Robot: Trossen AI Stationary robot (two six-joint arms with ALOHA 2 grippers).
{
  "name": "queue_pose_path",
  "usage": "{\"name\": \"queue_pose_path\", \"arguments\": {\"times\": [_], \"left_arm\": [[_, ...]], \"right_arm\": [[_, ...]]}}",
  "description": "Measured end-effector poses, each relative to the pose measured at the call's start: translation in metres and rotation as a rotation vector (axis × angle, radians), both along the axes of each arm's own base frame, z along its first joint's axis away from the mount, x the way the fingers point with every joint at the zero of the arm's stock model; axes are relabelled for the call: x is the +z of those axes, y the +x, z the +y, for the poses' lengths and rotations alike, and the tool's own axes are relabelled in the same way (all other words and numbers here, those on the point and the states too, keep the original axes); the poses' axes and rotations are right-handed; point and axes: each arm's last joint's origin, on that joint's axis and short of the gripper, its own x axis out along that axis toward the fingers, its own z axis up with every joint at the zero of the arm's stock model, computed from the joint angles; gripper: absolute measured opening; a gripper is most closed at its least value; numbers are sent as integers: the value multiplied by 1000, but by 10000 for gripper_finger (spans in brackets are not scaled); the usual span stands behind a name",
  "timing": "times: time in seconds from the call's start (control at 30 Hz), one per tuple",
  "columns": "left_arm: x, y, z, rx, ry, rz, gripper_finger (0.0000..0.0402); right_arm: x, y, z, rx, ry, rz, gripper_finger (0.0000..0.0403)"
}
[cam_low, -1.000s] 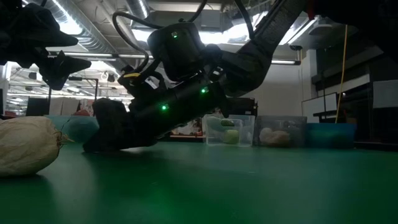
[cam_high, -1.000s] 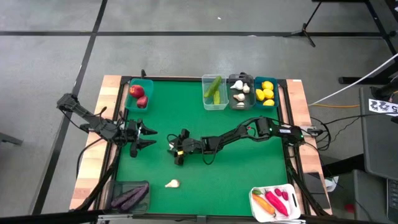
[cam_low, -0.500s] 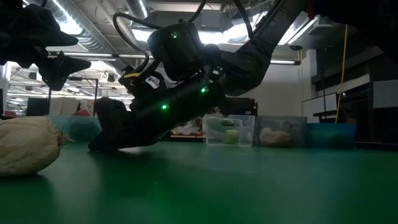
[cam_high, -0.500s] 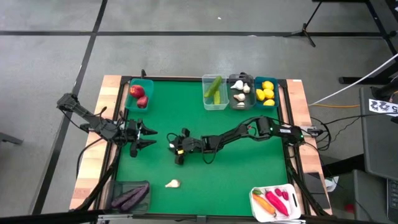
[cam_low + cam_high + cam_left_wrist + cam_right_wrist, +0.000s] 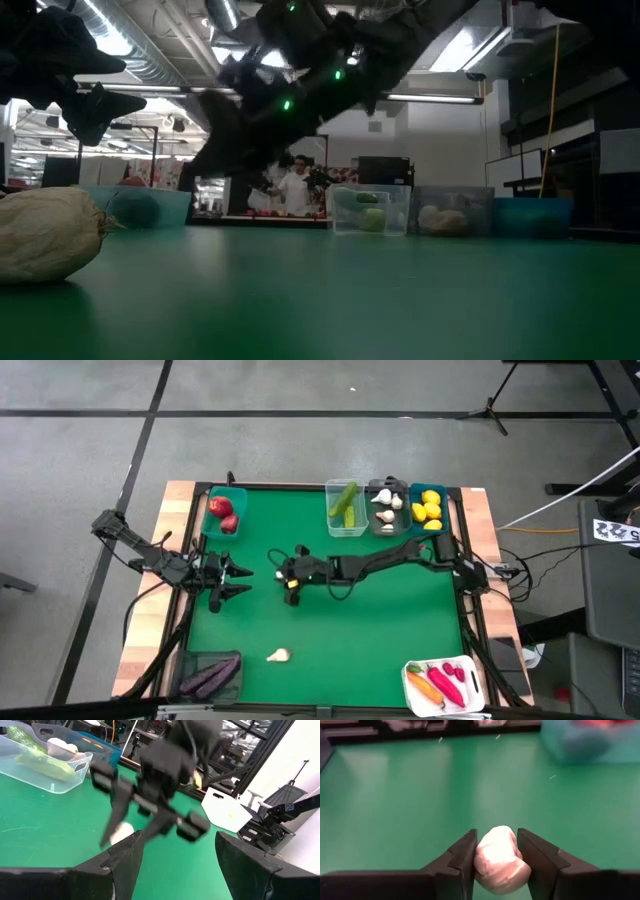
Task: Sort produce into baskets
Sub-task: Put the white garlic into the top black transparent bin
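My right gripper (image 5: 497, 865) is shut on a white garlic bulb (image 5: 498, 857) above the middle of the green table (image 5: 380, 630). It also shows in the high view (image 5: 291, 580) and, from the front, in the left wrist view (image 5: 125, 827). Another garlic bulb (image 5: 277, 655) lies on its side on the mat near the front edge, large at the left of the low view (image 5: 45, 235). My left gripper (image 5: 236, 580) waits open at the table's left side, pointing level, nothing between its fingers. My right gripper pinches the garlic bulb by its two opposite sides (image 5: 481, 857) between its two fingers (image 5: 465, 855). The fingers slant down from the table's right side. The bulb is lifted clear of the mat.
Along the far edge stand a teal basket with red apples (image 5: 226, 510), a clear one with cucumbers (image 5: 345, 507), a dark one with garlic (image 5: 386, 508) and a teal one with lemons (image 5: 427, 510). Eggplants fill a dark basket (image 5: 210, 675) front left; a white basket (image 5: 443, 685) is front right.
My right gripper has risen from the mat, where its fingers stood low, and has drifted toward the far edge, carrying the garlic bulb clear of the table. The bulb near the front edge has stayed put.
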Motion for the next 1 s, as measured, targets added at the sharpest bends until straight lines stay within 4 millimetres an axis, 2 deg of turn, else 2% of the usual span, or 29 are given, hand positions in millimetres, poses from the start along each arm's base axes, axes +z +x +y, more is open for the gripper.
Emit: {"name": "queue_pose_path", "arguments": {"times": [0.23,0.47,0.63,0.83,1.0], "left_arm": [[0,0,0,0,-6,0,240],[0,0,0,1,-8,-1,240],[0,0,0,1,-5,0,240],[0,0,0,1,2,5,240],[-1,0,0,3,-18,8,240]], "right_arm": [[43,-14,-30,-11,-91,28,133],[98,-42,-64,-45,-158,61,133],[135,-71,-88,-107,-183,101,133],[166,-108,-120,-243,-207,154,133],[174,-146,-146,-379,-189,294,133]]}}
